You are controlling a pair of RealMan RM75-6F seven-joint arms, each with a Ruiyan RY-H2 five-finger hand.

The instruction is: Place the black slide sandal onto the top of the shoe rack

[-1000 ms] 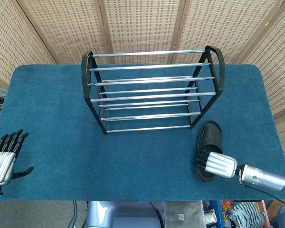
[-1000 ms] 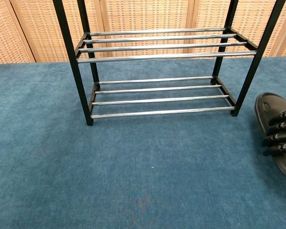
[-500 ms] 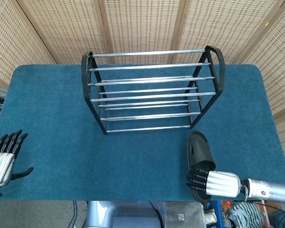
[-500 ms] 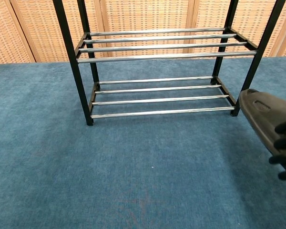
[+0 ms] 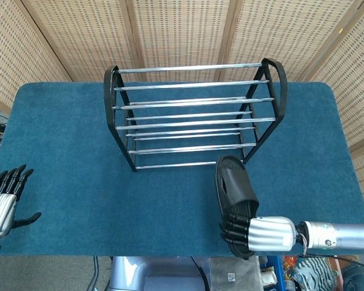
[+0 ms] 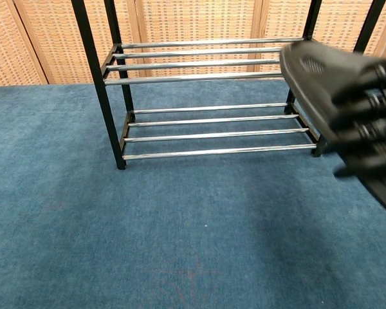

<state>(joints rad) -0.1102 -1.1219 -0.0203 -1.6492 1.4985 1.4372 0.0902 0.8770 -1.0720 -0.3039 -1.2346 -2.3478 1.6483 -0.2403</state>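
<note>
My right hand (image 5: 258, 234) grips the black slide sandal (image 5: 233, 193) by its heel end and holds it up off the blue tabletop, toe pointing toward the shoe rack (image 5: 194, 115). In the chest view the sandal (image 6: 315, 77) hangs high at the right, in front of the rack's right end (image 6: 212, 77), with the right hand's dark fingers (image 6: 367, 122) wrapped over it. The rack's top bars carry nothing. My left hand (image 5: 3, 203) hovers at the table's front left corner, fingers spread, holding nothing.
Blue carpet (image 5: 67, 151) covers the table. Woven wicker screens (image 5: 182, 30) stand behind the rack. The rack has metal bars on several tiers between black end frames.
The right hand lifted the sandal off the table and carried it left and up toward the rack's front right. The left hand barely moved.
</note>
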